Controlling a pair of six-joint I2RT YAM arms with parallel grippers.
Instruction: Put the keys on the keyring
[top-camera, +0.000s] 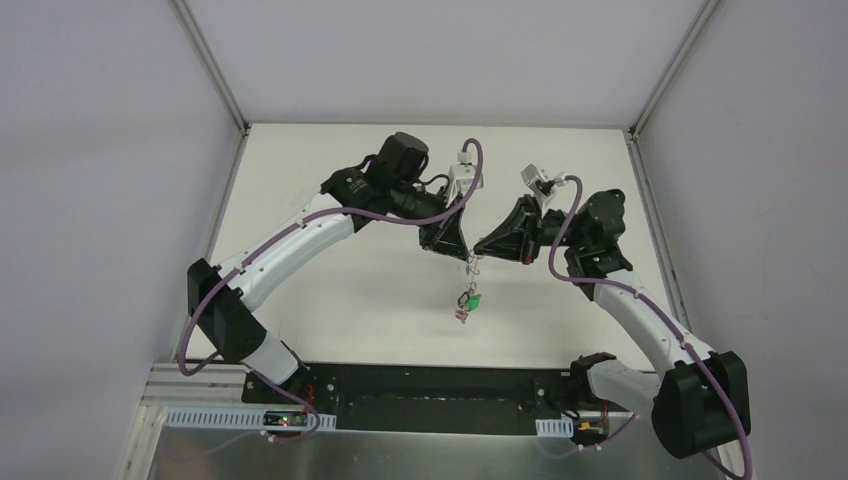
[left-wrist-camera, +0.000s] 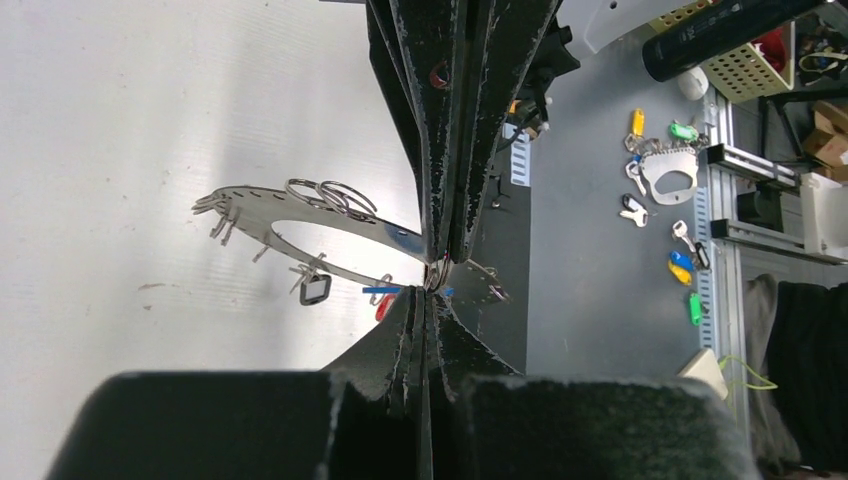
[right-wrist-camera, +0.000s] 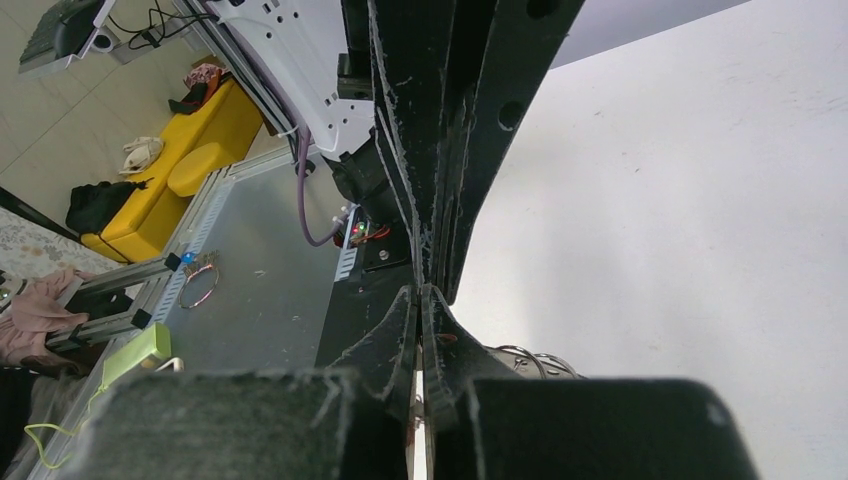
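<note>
Status: L claw (left-wrist-camera: 428, 295) and R claw (right-wrist-camera: 422, 298) meet tip to tip in the air over the table (top-camera: 350, 300), both pressed together. L wrist view shows each nipping the thin rim of the keyring (left-wrist-camera: 290, 215) at nearly the same spot. R contact is partly masked, so treat the R grip as probable, not confirmed. Ring pos.: off the table, flat plate sticking out sideways from the tips, split loops (left-wrist-camera: 330, 195) on its upper edge. Keys (left-wrist-camera: 314, 290) hang from its rim; a blue tag (left-wrist-camera: 380, 290) and a red tag (left-wrist-camera: 385, 308) show near the pinch, and the overhead view shows a green tag (top-camera: 472, 298) dangling under the tips. Spare keys (left-wrist-camera: 680, 265) and a second ring (left-wrist-camera: 668, 178) lie on the grey bench (left-wrist-camera: 590, 200) beyond, well apart from both claws. Faults to expect: (1) Slip: grip is on a narrow metal edge only, so a jerk or swinging keys may pull the plate out and drop it on the table. (2) Pivot: if one claw lets go, most of the plate sits out to one side of the other pinch, so it will likely rotate down. (3) Twist: two claws on one stiff plate, so unmatched arm moves may bend it or lever it free. (4) Tip clash: fingers nearly touch, so a small approach error causes collision.
</note>
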